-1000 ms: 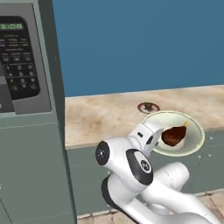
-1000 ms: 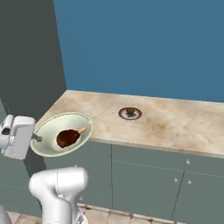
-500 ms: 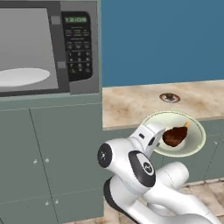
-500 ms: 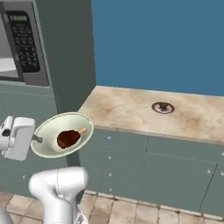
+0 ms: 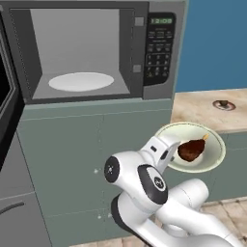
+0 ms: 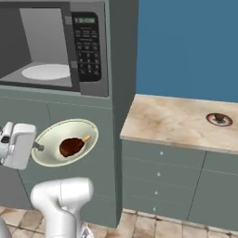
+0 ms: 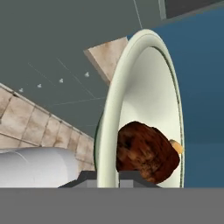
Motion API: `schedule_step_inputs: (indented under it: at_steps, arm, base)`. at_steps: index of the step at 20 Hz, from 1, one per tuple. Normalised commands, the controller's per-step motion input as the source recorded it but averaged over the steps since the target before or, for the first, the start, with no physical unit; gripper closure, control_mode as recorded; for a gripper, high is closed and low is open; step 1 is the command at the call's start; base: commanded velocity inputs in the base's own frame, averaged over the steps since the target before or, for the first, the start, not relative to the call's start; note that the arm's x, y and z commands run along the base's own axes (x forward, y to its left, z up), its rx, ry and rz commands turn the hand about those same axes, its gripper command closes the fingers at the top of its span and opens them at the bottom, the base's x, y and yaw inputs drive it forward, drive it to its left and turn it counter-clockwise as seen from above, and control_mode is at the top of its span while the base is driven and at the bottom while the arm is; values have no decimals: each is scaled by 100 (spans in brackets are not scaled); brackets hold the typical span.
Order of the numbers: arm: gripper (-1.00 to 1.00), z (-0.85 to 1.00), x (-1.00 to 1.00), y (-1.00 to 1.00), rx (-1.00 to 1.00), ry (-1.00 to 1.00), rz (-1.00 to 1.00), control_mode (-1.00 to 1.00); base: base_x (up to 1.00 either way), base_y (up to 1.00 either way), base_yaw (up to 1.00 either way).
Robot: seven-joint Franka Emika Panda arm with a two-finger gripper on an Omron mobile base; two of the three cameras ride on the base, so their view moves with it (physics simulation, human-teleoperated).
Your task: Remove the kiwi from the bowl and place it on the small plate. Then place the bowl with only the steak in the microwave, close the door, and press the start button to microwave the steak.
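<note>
The cream bowl (image 5: 212,144) (image 6: 55,132) hangs in the air in front of the cabinets, tilted a little, with the dark steak (image 5: 191,150) (image 6: 71,146) lying in it. My gripper (image 5: 172,155) (image 6: 38,147) (image 7: 107,176) is shut on the bowl's rim (image 7: 153,87), and the steak (image 7: 147,151) lies just past the fingertips. The microwave (image 5: 158,53) (image 6: 88,46) stands up and to the left with its door (image 5: 5,96) swung open and its white turntable (image 5: 81,81) (image 6: 46,71) bare. On the counter to the right lies the small plate (image 5: 223,104) (image 6: 219,119) with the kiwi on it.
Grey-green cabinet fronts (image 5: 87,159) (image 6: 162,176) run below the microwave and the stone counter (image 6: 172,121). A blue wall (image 6: 186,46) rises behind the counter. The open door juts out at the far left of the left base view.
The whole picture has slid: the base has driven left, so the open microwave now stands in front and the counter with the plate lies off to the right. The bowl stays held as before.
</note>
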Motion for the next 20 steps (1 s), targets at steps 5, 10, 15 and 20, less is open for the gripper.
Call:
schedule_step_inputs:
  at_steps: [5, 10, 15, 20]
  arm:
    - [100, 0, 0, 0, 0, 0, 0, 100]
    - [100, 0, 0, 0, 0, 0, 0, 100]
    - [100, 0, 0, 0, 0, 0, 0, 100]
    - [100, 0, 0, 0, 0, 0, 0, 100]
  base:
    - [18, 32, 0]
    - [27, 43, 0]
    - [46, 32, 0]
    - [42, 43, 0]
